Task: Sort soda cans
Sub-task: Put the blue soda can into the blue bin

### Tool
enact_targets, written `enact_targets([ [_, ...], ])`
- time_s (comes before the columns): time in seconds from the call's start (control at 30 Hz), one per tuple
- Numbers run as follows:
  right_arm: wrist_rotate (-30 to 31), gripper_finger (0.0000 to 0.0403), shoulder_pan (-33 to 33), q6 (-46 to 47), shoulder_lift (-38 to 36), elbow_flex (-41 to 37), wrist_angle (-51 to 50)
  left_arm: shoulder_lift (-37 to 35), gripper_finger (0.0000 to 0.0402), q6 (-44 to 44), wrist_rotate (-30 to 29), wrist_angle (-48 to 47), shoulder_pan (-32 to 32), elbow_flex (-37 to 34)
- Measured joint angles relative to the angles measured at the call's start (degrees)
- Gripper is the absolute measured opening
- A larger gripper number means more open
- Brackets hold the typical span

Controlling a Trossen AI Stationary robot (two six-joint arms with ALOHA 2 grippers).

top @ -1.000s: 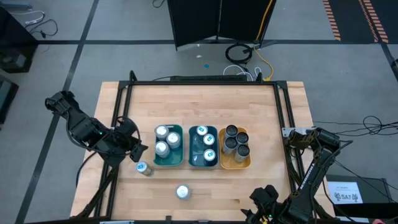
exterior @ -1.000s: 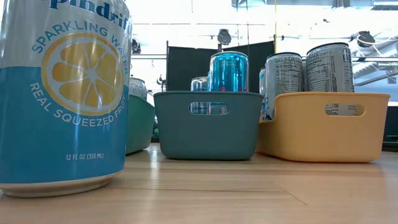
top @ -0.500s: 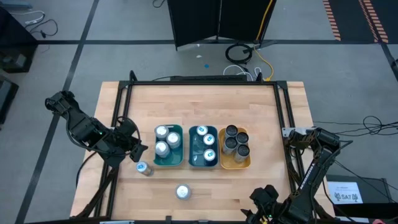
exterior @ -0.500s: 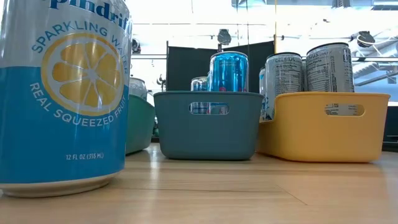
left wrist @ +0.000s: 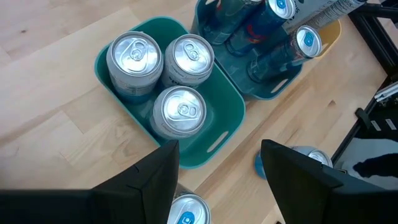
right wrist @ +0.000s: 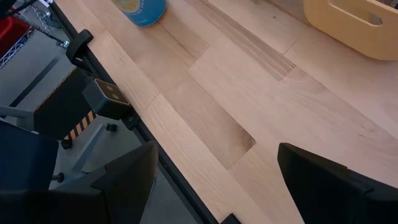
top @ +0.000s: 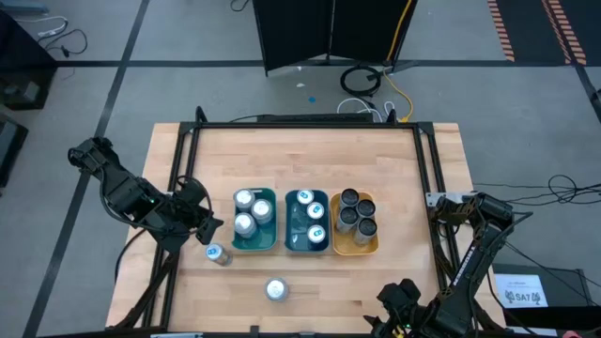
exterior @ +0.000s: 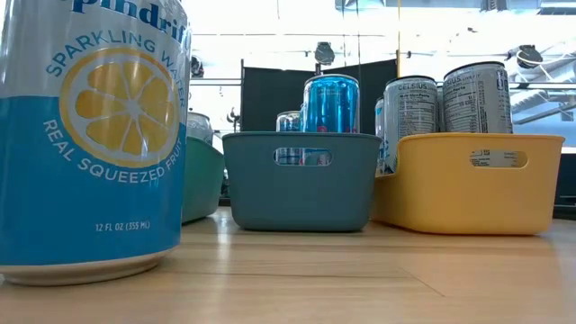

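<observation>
Three trays stand in a row mid-table. The green tray (top: 254, 222) holds three plain silver-topped cans (left wrist: 180, 109). The teal tray (top: 307, 223) holds blue-marked cans (left wrist: 306, 41), and the orange tray (top: 355, 225) holds dark-topped cans (top: 354, 213). Two loose blue-marked cans stand upright on the table, one (top: 217, 253) at the green tray's near left corner, one (top: 274, 290) close to the near edge. My left gripper (top: 203, 226) hovers open beside the green tray's left side, above the first loose can (left wrist: 186, 211). My right gripper (top: 400, 299) waits open at the near edge.
The black frame rails (top: 183, 160) run along the table's left, far and right sides. Bare wood lies on the far half of the table (top: 300, 155) and near its right corner (right wrist: 236, 93). In the low view the near loose can (exterior: 90, 135) fills the left of the picture.
</observation>
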Motion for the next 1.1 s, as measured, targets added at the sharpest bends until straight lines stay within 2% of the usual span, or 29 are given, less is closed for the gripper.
enact_targets([
  [1.1, 0.0, 0.0322, 0.0, 0.22, 0.0, 0.0, 1.75, 0.0, 0.0238, 0.01, 0.0, 0.01, 0.01, 0.0],
])
